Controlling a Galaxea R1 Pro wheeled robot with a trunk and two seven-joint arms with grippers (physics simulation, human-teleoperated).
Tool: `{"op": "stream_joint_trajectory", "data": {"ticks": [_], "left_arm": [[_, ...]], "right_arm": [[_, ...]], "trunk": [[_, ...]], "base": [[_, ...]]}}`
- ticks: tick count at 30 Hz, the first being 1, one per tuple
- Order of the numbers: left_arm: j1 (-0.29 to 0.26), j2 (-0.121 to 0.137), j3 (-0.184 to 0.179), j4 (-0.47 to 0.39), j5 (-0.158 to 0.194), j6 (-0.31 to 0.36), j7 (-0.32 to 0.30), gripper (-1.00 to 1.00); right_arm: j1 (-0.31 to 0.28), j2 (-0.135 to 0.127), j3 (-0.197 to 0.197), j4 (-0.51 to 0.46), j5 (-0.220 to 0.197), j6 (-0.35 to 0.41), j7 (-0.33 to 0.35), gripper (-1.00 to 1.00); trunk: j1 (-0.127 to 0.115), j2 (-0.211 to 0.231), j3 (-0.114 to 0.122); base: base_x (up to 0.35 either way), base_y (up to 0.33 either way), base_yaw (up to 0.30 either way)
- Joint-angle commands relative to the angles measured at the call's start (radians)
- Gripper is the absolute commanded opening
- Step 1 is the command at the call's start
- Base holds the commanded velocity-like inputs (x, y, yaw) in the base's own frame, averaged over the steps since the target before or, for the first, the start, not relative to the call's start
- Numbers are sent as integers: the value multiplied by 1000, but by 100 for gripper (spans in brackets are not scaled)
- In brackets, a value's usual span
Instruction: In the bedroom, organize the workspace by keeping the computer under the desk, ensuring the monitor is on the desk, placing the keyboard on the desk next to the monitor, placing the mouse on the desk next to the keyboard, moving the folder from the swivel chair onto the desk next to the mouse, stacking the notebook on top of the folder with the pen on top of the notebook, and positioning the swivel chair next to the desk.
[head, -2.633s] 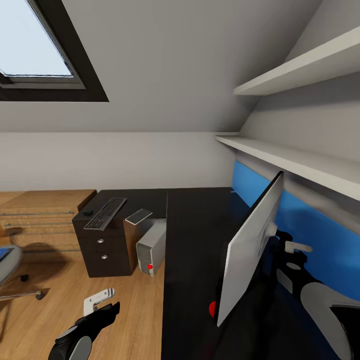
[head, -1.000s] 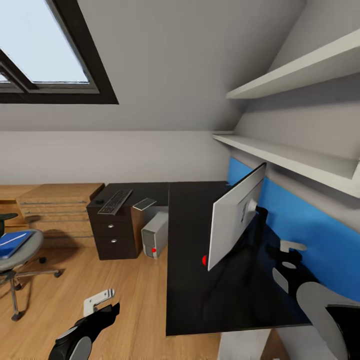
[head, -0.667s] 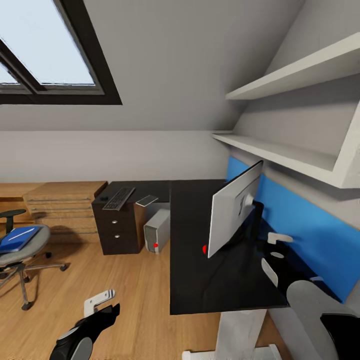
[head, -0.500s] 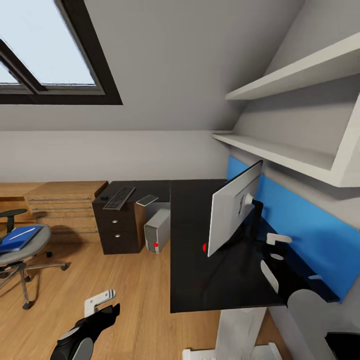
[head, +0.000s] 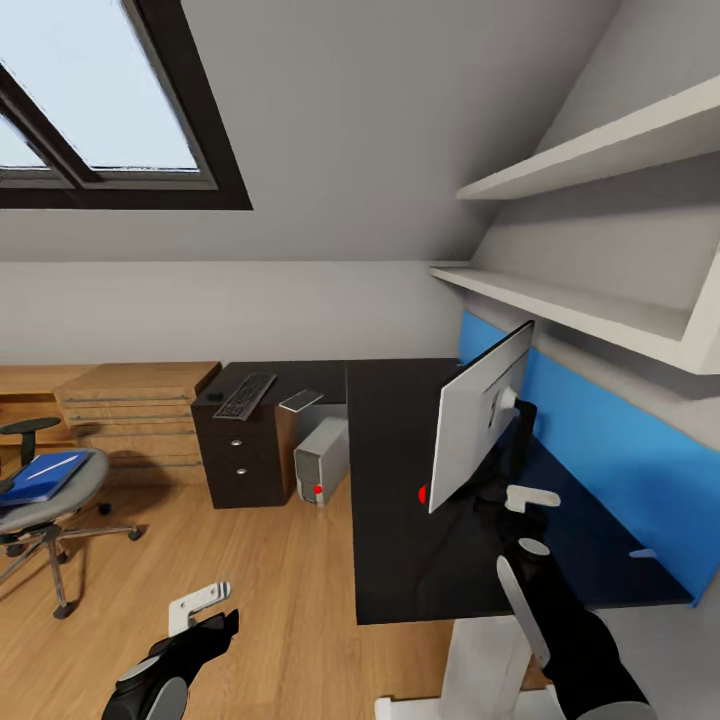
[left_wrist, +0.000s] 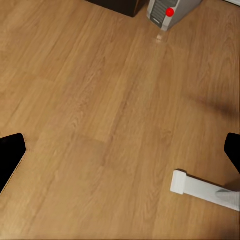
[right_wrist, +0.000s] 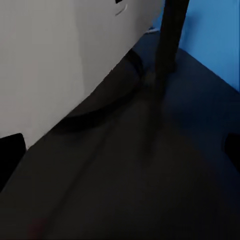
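The monitor (head: 478, 418) stands on the black desk (head: 400, 540) with its grey back (right_wrist: 60, 60) toward me. My right gripper (head: 520, 512) hovers open just behind its stand (right_wrist: 170, 35), above the desk top (right_wrist: 150, 180). On the desk's far wing lie the keyboard (head: 245, 395), the mouse (head: 214, 396) and a flat grey rectangle, perhaps the notebook (head: 300, 400). The computer (head: 322, 460) stands on the floor under that wing. At far left, the swivel chair (head: 50, 500) carries the blue folder (head: 35, 478) with the white pen (head: 48, 469) on it. My left gripper (head: 205, 612) hangs open over the floor.
A light wooden drawer unit (head: 130, 410) stands against the wall left of the desk. The desk's white leg and foot (left_wrist: 200, 187) are near my base. Two white shelves (head: 580, 310) jut out above the blue back panel (head: 620, 460). Wooden floor (left_wrist: 100, 110) lies between chair and desk.
The camera has pulled back from the desk and turned, bringing the chair and folder into view. My right arm has swung in toward the monitor's stand. The left arm has kept its pose.
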Motion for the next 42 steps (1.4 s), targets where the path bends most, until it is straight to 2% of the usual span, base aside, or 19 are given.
{"op": "stream_joint_trajectory", "data": {"ticks": [1,3,4,6,7,11,21,25,27,29,32,33,35,38,39,42], "left_arm": [[-1,1,-2,-1,10,0,10,100],[0,1,-2,0,10,0,11,100],[0,1,-2,0,10,0,10,100],[-1,1,-2,0,10,1,10,100],[0,1,-2,0,10,0,10,100],[0,1,-2,1,10,0,10,100],[0,1,-3,2,11,0,10,100],[-1,0,-4,19,11,-1,10,100],[0,-1,-4,38,10,0,10,100],[-1,-1,-4,53,9,0,10,100],[-1,-2,-4,58,9,0,10,100],[0,-2,-4,60,9,-1,10,100],[-1,-2,-4,61,9,-1,9,100],[0,-2,-4,62,9,-1,9,100],[-1,-2,-4,64,9,-1,9,100],[-1,-3,-4,64,9,-1,9,100]], "right_arm": [[1,-1,9,-4,-10,-2,-11,100],[8,0,21,-19,-10,-31,-11,100],[32,1,32,-44,-10,-56,-11,100],[54,1,47,-70,-10,-65,-11,100],[71,1,67,-99,-10,-70,-12,100],[88,1,97,-126,-10,-74,-14,100],[95,2,113,-137,-10,-76,-52,100],[95,5,130,-137,-10,-106,-136,100],[95,7,157,-135,-10,-155,-198,100],[95,9,212,-128,-9,-243,-278,100],[95,9,255,-118,-8,-306,-329,100],[95,9,283,-109,-6,-334,-358,100],[95,8,308,-101,0,-352,-383,100],[95,8,346,-88,47,-373,-434,100],[95,8,356,-82,96,-380,-465,100],[95,8,358,-75,110,-381,-473,100]], "trunk": [[0,-1,-1],[0,-1,-1],[0,-1,-1],[0,-1,-1],[0,-1,-1],[0,-1,-1],[0,-1,-1],[0,-1,-1],[0,-1,-1],[0,-1,-1],[0,-1,-1],[0,-1,-1],[0,-1,-1],[0,-1,-1],[0,-1,-1],[0,-1,-1]], "base": [[0,280,0],[0,290,0],[0,298,0],[0,298,0],[0,239,0],[0,122,0],[0,213,0],[0,90,0],[0,34,0],[0,16,0],[10,8,0],[105,4,0],[166,3,0],[251,1,0],[102,0,0],[66,0,0]]}}
